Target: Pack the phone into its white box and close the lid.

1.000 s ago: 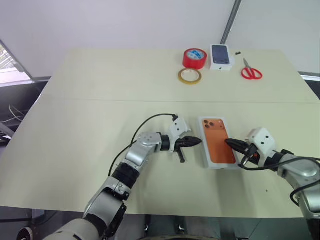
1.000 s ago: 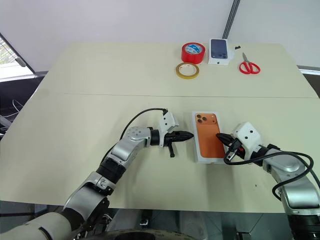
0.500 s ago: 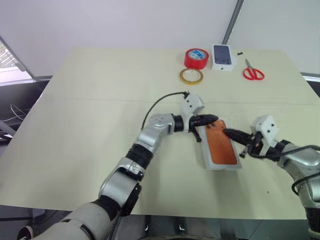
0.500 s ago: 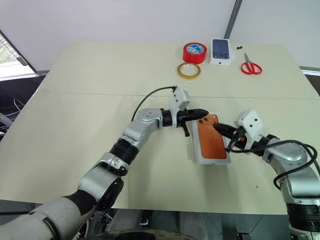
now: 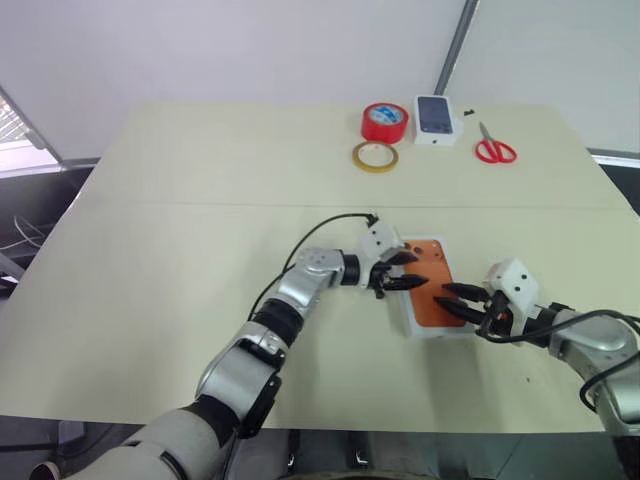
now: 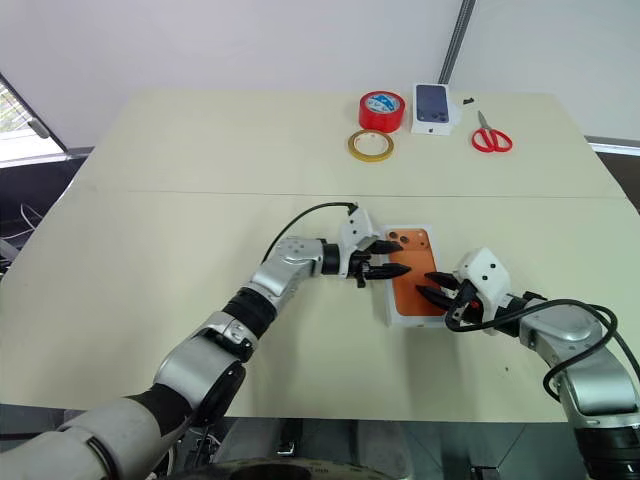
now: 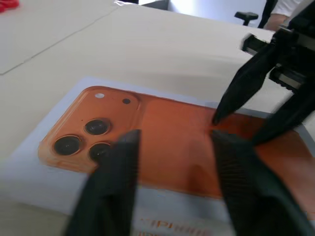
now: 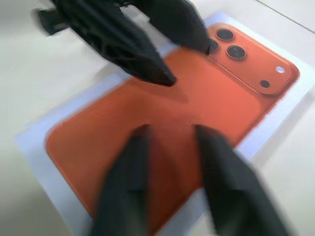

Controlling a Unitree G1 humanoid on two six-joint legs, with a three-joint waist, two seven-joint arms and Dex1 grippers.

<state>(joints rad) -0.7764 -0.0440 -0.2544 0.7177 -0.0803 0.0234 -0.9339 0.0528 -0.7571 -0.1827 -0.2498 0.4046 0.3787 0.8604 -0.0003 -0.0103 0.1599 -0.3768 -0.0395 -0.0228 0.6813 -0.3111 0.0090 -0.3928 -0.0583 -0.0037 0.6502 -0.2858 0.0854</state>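
From the head views, the white box lies closed, with a picture of the orange phone on its lid, near the front of the table. The left gripper sits over the end of the pictured phone with the camera lenses, and its two black fingers are spread apart with nothing between them. The right gripper sits at the other end, on the picture's right edge, its fingers apart too and holding nothing. Far back on the table lie a red tape roll, a clear tape ring, a small box with a phone picture and red scissors.

In the left wrist view, both fingers hang just above the orange picture, beside the lenses.

In the right wrist view, the fingers hover over the plain end of the pictured phone.
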